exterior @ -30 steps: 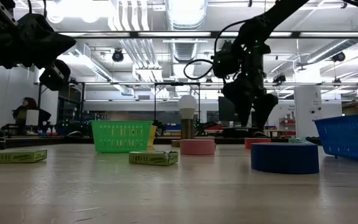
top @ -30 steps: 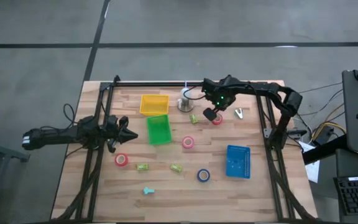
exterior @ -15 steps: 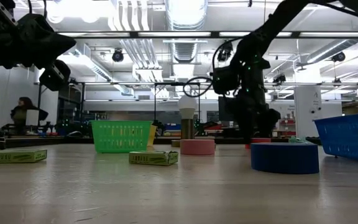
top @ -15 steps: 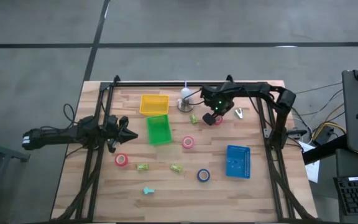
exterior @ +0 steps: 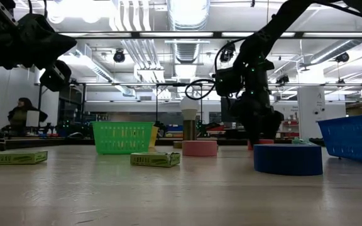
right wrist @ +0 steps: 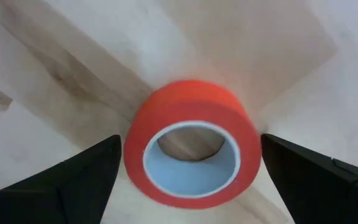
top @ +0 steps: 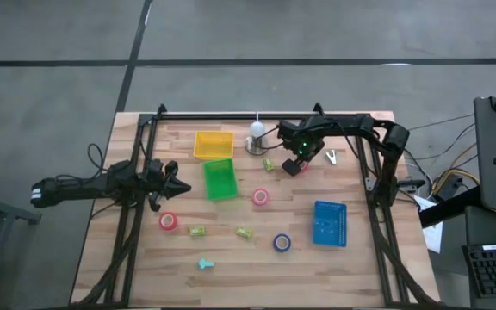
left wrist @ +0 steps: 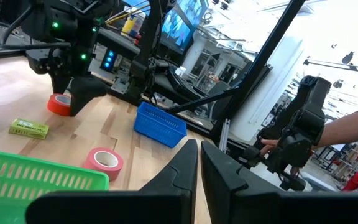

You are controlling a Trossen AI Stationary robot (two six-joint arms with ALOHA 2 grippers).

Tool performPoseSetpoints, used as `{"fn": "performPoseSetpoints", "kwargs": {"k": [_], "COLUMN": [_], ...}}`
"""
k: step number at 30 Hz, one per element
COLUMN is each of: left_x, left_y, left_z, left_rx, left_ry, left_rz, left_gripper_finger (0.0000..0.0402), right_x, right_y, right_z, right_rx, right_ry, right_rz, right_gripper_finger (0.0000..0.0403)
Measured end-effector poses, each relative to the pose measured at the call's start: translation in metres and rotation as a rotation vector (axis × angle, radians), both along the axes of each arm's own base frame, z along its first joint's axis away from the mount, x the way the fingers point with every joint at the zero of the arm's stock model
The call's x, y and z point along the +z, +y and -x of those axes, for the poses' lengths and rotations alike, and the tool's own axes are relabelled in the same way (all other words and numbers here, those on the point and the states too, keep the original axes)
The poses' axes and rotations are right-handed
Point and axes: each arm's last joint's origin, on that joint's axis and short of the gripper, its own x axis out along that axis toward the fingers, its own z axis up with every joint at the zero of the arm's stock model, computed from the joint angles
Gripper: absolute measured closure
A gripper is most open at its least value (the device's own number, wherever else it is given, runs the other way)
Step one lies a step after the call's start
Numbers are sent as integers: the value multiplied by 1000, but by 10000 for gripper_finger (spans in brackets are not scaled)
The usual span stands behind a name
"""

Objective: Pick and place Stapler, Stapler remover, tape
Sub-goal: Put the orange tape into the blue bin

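I've got the right gripper (right wrist: 188,174) down over a red tape roll (right wrist: 190,144) at the far side of the table (top: 231,258), near the bulb-shaped lamp (top: 256,138). Its fingers (right wrist: 67,177) are spread wide on either side of the roll and not touching it, so nothing is held yet.

What worries me: the roll is a smooth, hard ring lying flat on slick wood. If the fingers close off-centre, I reckon it skates sideways or pops out. Too high a grip could also let it tip.

The left gripper (left wrist: 197,163) hangs closed and empty by the green basket (top: 220,179). Other rolls, a pink one (top: 261,197), a red one (top: 169,221) and a blue one (top: 282,243), sit well apart on the boards.
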Motion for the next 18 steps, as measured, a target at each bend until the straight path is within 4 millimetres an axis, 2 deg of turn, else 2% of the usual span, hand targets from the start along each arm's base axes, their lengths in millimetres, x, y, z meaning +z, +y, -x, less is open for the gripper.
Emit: {"fn": "performPoseSetpoints", "kwargs": {"k": [10, 14, 18], "left_x": [0, 0, 0], "left_y": [0, 0, 0], "left_z": [0, 0, 0], "left_rx": [2, 1, 1], "left_ry": [0, 1, 2], "left_rz": [0, 0, 0], "left_gripper_finger": [378, 378, 378], "right_x": [-1, 5, 19], "right_y": [4, 11, 23], "right_z": [1, 1, 5], "right_rx": [17, 39, 58], "right_ry": [14, 15, 21], "right_rz": [-14, -27, -73], "right_gripper_finger": [119, 127, 117]}}
